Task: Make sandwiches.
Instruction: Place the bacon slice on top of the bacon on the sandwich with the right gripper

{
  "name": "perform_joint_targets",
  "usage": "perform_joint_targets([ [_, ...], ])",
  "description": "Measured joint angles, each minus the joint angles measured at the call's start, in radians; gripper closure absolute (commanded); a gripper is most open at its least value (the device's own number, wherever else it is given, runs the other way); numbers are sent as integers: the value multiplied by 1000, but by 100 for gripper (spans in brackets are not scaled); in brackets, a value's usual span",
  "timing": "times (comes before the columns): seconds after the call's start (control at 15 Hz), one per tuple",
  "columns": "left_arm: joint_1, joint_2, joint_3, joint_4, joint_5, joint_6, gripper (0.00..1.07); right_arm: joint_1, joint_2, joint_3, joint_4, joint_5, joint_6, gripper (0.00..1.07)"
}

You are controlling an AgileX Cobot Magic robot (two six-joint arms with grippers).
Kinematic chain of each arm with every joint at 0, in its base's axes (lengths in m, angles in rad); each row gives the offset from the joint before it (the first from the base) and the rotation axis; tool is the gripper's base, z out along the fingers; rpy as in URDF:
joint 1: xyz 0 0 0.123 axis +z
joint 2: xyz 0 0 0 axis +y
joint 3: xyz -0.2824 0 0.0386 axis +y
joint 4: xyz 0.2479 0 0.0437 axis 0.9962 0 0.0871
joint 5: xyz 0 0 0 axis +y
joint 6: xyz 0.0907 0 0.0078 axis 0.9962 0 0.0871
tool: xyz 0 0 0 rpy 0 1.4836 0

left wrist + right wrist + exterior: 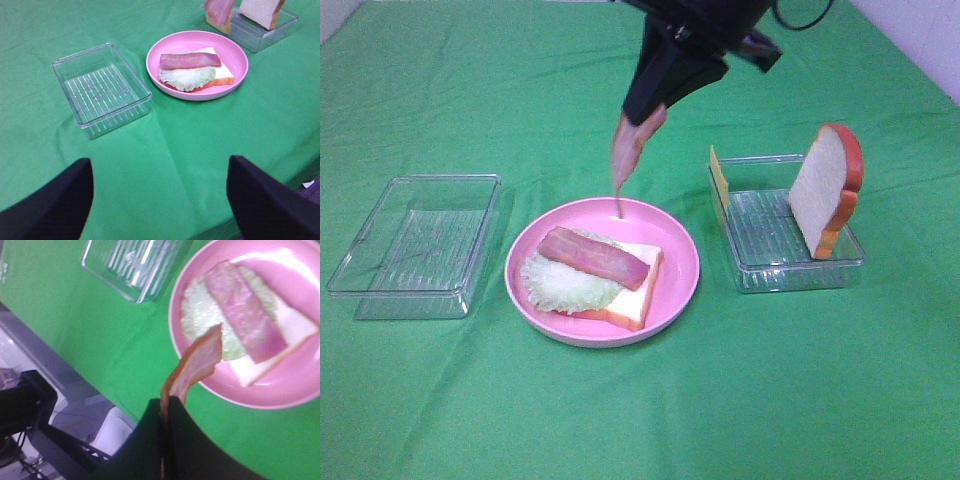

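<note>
The left tool point(160, 161) is seen spread wide over the green-covered bench point(770, 400), with nothing held between its dark fingers, well apart from everything else. Further in, a round pink plate point(675, 290) is set mid-bench; on it a bread slice point(638, 290) is laid flat, covered at one end by lettuce point(560, 285), with a bacon strip point(592, 257) laid across the top. To the left of the plate an empty clear box point(405, 292) is placed. To the right a second clear box point(790, 275) is found, in which a second bread slice point(825, 190) is stood upright and a cheese square point(718, 180) is leaned against the wall nearest the plate. Above the plate's far rim, a second bacon strip point(628, 150) is pinched at its upper end by the closed right tool point(645, 115) and is hung downward, clear of the plate.
</note>
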Motion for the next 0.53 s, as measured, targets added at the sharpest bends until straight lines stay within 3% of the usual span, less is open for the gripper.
perform_joint_targets([
  [0.27, 0, 0, 0, 0, 0, 0, 35, 85, 107, 0, 147, -69, -82, 107],
  [0.53, 0, 0, 0, 0, 0, 0, 35, 102, 218, 0, 238, -134, -155, 107],
])
